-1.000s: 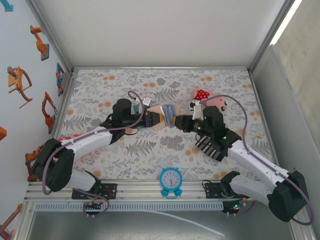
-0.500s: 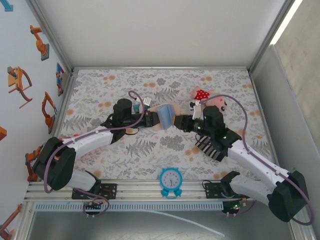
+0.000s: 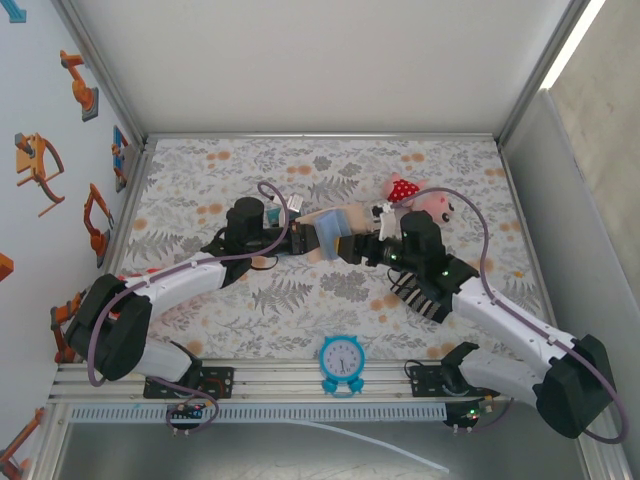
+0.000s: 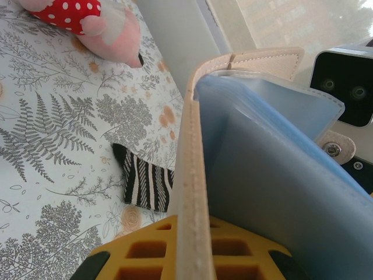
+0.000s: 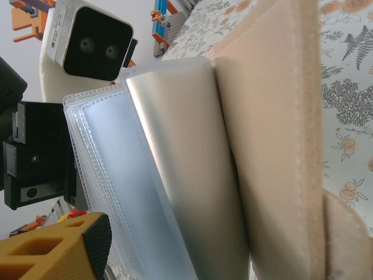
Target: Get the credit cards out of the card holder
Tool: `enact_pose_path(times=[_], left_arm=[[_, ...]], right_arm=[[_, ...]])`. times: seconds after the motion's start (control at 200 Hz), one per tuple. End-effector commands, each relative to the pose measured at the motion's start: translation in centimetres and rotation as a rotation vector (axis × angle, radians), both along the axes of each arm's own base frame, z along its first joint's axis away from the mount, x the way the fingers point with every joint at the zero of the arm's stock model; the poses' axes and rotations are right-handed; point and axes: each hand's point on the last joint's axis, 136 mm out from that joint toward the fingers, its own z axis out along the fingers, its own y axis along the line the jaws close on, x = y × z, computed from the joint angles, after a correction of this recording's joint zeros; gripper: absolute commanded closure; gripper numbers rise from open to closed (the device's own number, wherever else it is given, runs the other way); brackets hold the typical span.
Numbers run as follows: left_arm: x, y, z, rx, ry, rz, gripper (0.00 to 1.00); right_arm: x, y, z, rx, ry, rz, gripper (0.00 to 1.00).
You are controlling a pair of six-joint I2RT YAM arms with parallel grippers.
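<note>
Wallet (image 3: pixel 328 230), blue inside showing, mid-scene: left tool (image 3: pixel 305 240) clamped on it, right tool (image 3: pixel 352 250) just beside.

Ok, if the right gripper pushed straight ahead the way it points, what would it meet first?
The card holder; its clear sleeves sit right before the right gripper. Behind it, probably the left gripper.

A floral-patterned table (image 3: pixel 200 180) carries a blue clock (image 3: pixel 343 361) at its near edge. A striped sock (image 3: pixel 415 293) lies beyond the clock to the right, and a pink plush (image 3: pixel 425 200) lies farther back still.
</note>
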Motion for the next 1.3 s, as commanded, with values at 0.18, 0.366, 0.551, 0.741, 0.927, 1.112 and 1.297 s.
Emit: enact_pose_path(times=[0.18,0.366,0.551,0.741,0.927,1.112,1.297], left_arm=[[-0.4,-0.8,2.8,-0.062,-0.042,-0.053,0.98],[-0.4,-0.9,2.7,-0.064,-0.037,-0.056,0.98],[-0.5,-0.9,2.6,-0.064,-0.036,-0.058,0.99],[-0.6,-1.0,2.7,-0.074,-0.035,-0.069,0.99],[-0.8,-1.1,2.9,-0.082,-0.039,-0.083,1.00],[-1.0,-1.2,3.0,-0.088,-0.038,-0.093,1.00],[-1.2,-1.2,3.1,-0.090,-0.039,-0.099,1.00]], right_arm=[[-0.1,0.5,0.7,-0.060,-0.069,0.031,0.28],[-0.2,0.9,0.6,-0.067,-0.072,0.041,0.27],[-0.3,0.9,0.6,-0.069,-0.077,0.039,0.27],[-0.1,0.7,0.4,-0.080,-0.074,0.021,0.35],[0.1,0.5,0.6,-0.081,-0.080,0.002,0.40],[0.7,-0.2,0.3,-0.105,-0.084,-0.045,0.46],[1.1,-1.2,0.4,-0.124,-0.096,-0.102,0.54]])
